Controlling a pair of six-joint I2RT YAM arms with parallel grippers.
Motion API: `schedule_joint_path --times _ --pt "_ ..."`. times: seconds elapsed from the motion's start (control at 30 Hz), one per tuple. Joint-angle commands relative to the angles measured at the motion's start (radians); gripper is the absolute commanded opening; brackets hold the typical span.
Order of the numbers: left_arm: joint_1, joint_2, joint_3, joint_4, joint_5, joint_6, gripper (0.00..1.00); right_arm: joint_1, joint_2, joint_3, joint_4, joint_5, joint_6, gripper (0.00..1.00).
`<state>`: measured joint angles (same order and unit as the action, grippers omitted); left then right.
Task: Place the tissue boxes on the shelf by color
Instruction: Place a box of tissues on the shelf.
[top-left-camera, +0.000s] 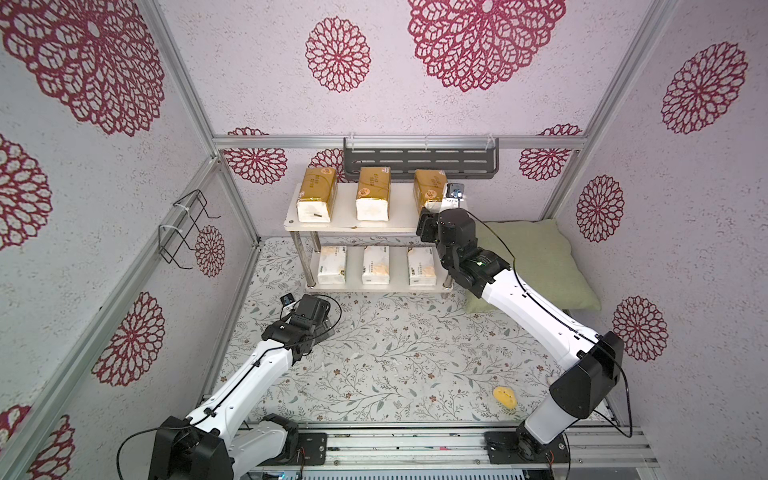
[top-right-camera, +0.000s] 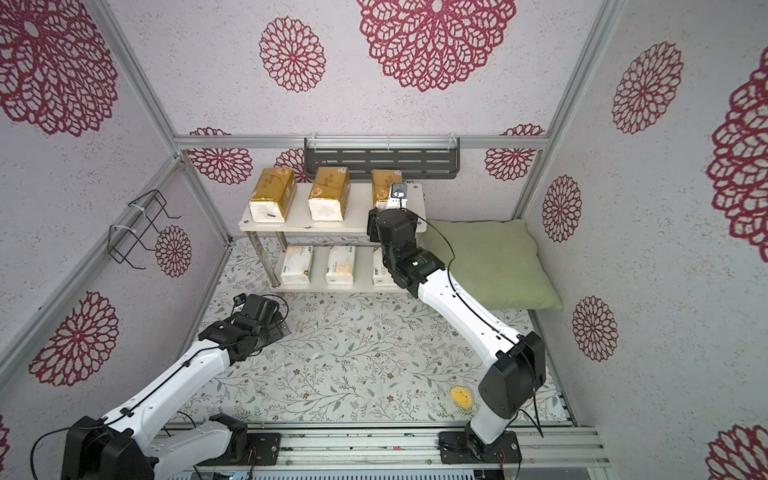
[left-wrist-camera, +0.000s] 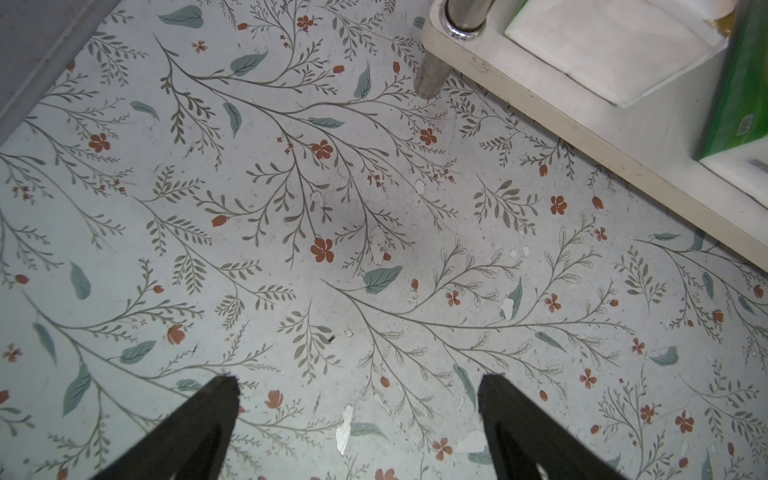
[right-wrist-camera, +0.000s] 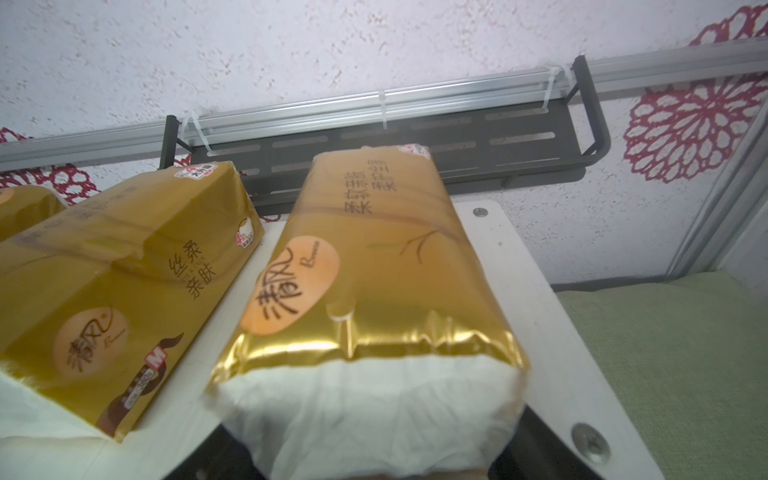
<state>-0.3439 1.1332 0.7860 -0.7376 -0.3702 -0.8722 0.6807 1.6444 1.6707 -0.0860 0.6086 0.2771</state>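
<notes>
The white two-tier shelf (top-left-camera: 345, 218) stands at the back wall in both top views. Three gold tissue boxes (top-left-camera: 316, 193) (top-left-camera: 373, 192) (top-left-camera: 430, 188) lie on its upper board. On the lower board lie three white ones (top-left-camera: 331, 265) (top-left-camera: 375, 265) (top-left-camera: 420, 267). My right gripper (right-wrist-camera: 374, 451) is shut on the white near end of the rightmost gold box (right-wrist-camera: 374, 270), whose far part rests on the board. My left gripper (left-wrist-camera: 359, 386) hangs open and empty over the floral floor beside the shelf's lower board (left-wrist-camera: 582, 124).
A green pillow (top-left-camera: 536, 266) lies right of the shelf, under my right arm. A dark grey slotted rack (top-left-camera: 419, 160) hangs on the back wall just above the gold boxes. A black wire rack (top-left-camera: 183, 228) is on the left wall. A yellow scrap (top-left-camera: 505, 397) lies near the front right.
</notes>
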Motion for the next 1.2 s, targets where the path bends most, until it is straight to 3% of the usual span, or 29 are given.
schedule_joint_path --times 0.0,0.63,0.8,0.93,1.17 --pt "0.003 0.004 0.011 0.015 -0.001 0.005 0.97 0.013 -0.001 0.055 0.013 0.062 0.023 0.75" --pt "0.002 -0.007 -0.002 0.011 -0.012 0.018 0.97 0.043 0.065 0.114 -0.019 0.136 0.037 0.79" --pt "0.003 -0.007 -0.002 0.012 -0.011 0.018 0.97 0.045 0.063 0.118 -0.017 0.135 0.036 0.84" --pt "0.002 -0.01 -0.008 0.013 -0.012 0.018 0.98 0.044 0.061 0.131 -0.029 0.13 0.02 0.98" --pt "0.003 -0.011 -0.006 0.015 -0.012 0.015 0.97 0.044 0.048 0.144 -0.053 0.111 0.008 0.99"
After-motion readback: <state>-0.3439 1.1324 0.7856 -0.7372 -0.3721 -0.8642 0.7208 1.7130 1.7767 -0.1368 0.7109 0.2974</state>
